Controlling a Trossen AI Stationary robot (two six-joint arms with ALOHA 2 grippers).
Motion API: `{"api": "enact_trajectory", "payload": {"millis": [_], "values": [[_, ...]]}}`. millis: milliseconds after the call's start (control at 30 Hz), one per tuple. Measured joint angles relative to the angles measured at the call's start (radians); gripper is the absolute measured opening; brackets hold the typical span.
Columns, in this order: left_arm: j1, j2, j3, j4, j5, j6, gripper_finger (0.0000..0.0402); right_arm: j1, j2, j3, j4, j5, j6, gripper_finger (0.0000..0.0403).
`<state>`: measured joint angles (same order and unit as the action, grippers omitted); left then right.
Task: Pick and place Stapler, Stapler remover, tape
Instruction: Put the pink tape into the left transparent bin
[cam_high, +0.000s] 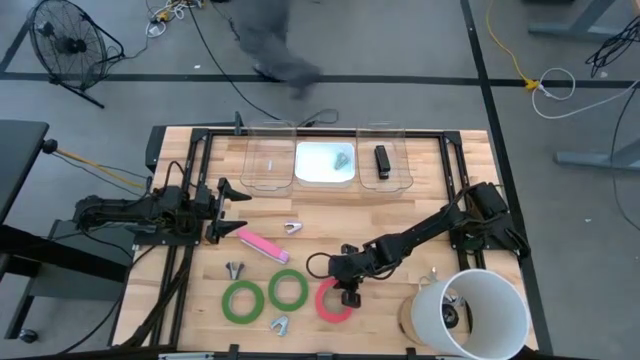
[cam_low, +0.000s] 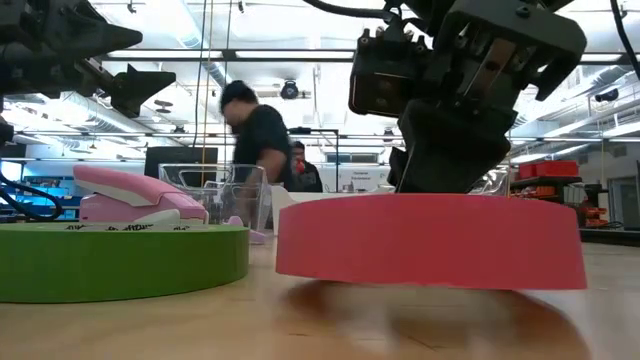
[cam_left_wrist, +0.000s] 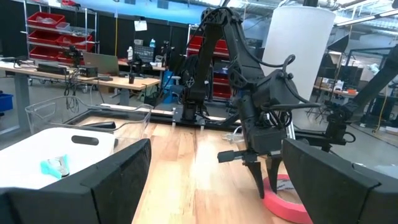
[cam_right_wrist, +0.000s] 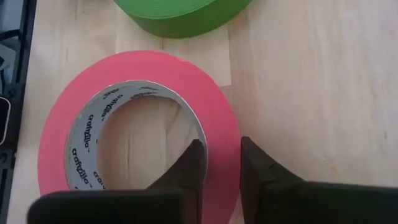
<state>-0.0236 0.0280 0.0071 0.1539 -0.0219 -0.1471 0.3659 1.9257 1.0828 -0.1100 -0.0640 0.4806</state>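
Pinkish-red tape (cam_high: 333, 301) is held just above the front of the table (cam_high: 330, 215), beside two green rolls (cam_high: 287, 289). Right gripper (cam_high: 349, 291) is down on it, fingers (cam_right_wrist: 256, 167) pinched on the roll's wall. Farther back, left gripper (cam_high: 232, 208) waits, fingers apart.

My right gripper (cam_right_wrist: 221, 163) is straddling the wall of the red tape (cam_right_wrist: 59, 118), one finger in the open centre and one outside, so the ring is hemming me in sideways. A green roll (cam_high: 288, 289) is lying just beside it, crowding that flank. Bare wood (cam_high: 400, 215) is stretching clear toward the bins (cam_high: 270, 165). The white cylinder (cam_high: 470, 312) is blocking the near right corner.
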Motion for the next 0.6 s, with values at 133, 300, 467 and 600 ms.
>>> {"api": "enact_trajectory", "payload": {"millis": [133,300,467,600], "values": [[0.0,0.0,0.0,0.004,0.0,0.0,0.0367,-0.013,-0.041,-0.006,-0.035,0.011,-0.026,0.0049],[0.0,0.0,0.0,0.005,-0.003,0.0,0.0367,-0.032,-0.141,-0.002,-0.11,0.11,-0.057,0.0049],[0.0,0.0,0.0,0.031,-0.053,0.0,0.0367,-0.058,-0.247,-0.003,-0.173,0.217,-0.096,0.0049],[0.0,0.0,0.0,0.081,-0.09,0.0,0.0367,-0.089,-0.314,-0.003,-0.201,0.281,-0.159,0.0049]]}}
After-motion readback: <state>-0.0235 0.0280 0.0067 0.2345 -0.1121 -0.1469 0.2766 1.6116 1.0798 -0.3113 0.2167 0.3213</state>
